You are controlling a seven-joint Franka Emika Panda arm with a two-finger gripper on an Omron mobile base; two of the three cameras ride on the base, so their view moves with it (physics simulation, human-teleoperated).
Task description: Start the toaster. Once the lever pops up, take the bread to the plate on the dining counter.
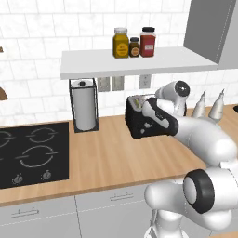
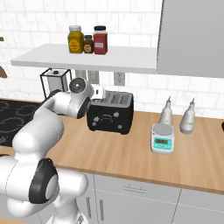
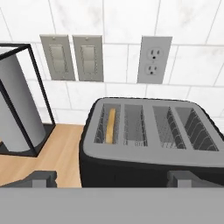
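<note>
While my hand (image 3: 112,179) hovers wide open and holding nothing, just above the front edge of the black toaster (image 3: 148,140), its dark fingertips (image 3: 43,178) stand far apart. That toaster sits on the wooden surface (image 2: 131,153) against the white tiled wall. One slice of bread (image 3: 110,126) stands upright in the leftmost slot. A paper towel roll (image 1: 84,106) stands left of the toaster.

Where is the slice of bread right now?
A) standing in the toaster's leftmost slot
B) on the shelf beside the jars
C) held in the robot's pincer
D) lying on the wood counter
A: the hand view shows the bread standing edge-on in the leftmost slot of the toaster.
</note>
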